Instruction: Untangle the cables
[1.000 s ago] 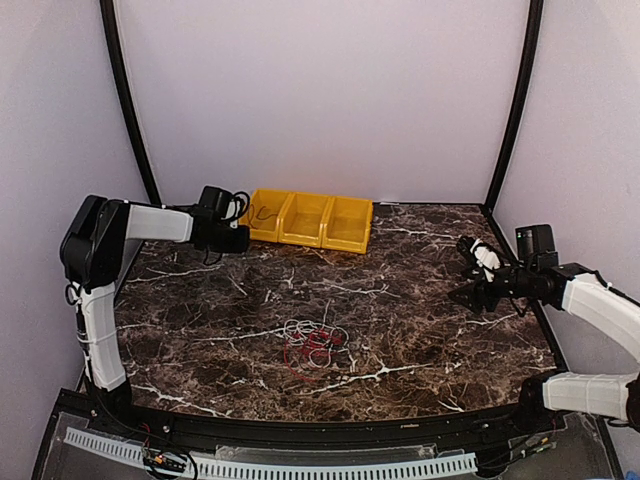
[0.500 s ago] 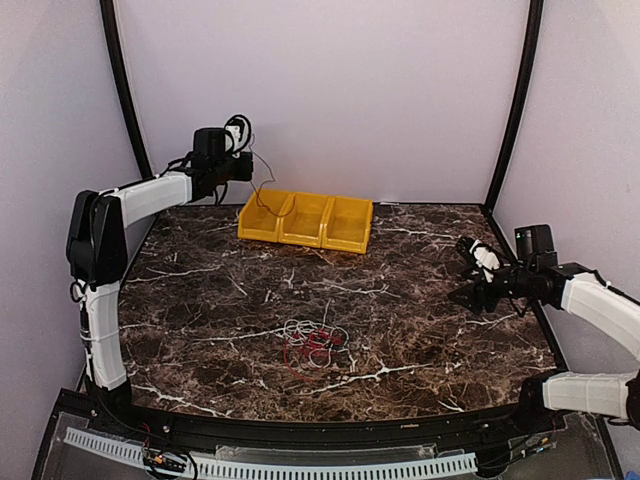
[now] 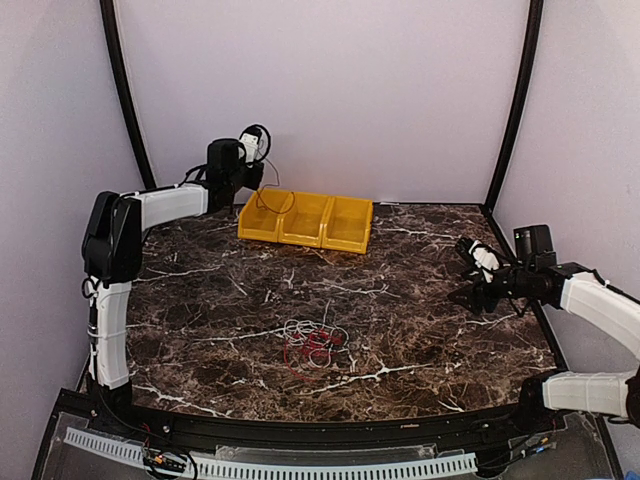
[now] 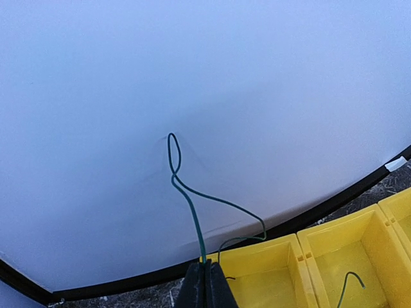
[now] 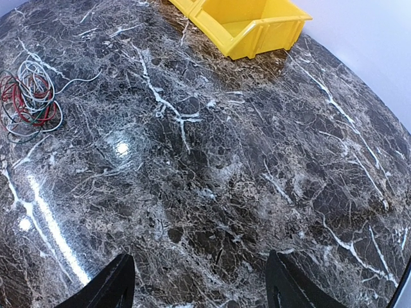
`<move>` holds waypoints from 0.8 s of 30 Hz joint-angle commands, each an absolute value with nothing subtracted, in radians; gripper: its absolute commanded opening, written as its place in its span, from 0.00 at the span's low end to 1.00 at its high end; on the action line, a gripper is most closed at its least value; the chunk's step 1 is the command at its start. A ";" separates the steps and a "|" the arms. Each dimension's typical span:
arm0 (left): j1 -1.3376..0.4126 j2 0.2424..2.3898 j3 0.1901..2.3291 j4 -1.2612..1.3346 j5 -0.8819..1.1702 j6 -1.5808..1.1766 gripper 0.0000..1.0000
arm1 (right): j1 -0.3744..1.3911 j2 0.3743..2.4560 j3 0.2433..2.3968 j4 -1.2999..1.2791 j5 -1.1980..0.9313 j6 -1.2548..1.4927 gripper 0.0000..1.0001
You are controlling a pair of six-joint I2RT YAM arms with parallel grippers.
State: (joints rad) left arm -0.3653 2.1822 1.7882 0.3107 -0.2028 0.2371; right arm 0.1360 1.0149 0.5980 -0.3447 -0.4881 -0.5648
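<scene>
A tangle of red, white and green cables (image 3: 314, 345) lies on the dark marble table, near the front middle; it also shows at the left edge of the right wrist view (image 5: 29, 96). My left gripper (image 3: 268, 178) is raised above the left yellow bin (image 3: 265, 218), shut on a thin green cable (image 4: 192, 212) that loops up against the back wall and hangs into that bin (image 4: 270, 276). My right gripper (image 3: 465, 292) hovers open and empty over the right side of the table, far from the tangle; its fingertips (image 5: 112, 285) show spread wide.
Three joined yellow bins (image 3: 325, 220) stand at the back of the table. The held green cable's free end (image 4: 350, 282) hangs over the middle bin. White walls and black frame posts (image 3: 515, 100) enclose the table.
My left arm has swung up and to the right from the table's back left, lifting the green cable above the left bin. The right arm has not moved.
</scene>
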 commanded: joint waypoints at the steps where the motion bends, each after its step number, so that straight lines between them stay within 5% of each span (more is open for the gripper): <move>1: -0.377 2.173 1.756 0.432 -0.333 0.355 0.00 | 0.130 1.021 0.598 -0.326 -0.479 -0.567 0.72; 10: -0.377 2.184 1.715 0.508 -0.532 0.403 0.00 | 0.130 1.019 0.597 -0.326 -0.476 -0.568 0.72; 24: -0.439 2.207 1.548 0.465 -0.267 0.211 0.00 | 0.128 1.020 0.596 -0.327 -0.474 -0.568 0.72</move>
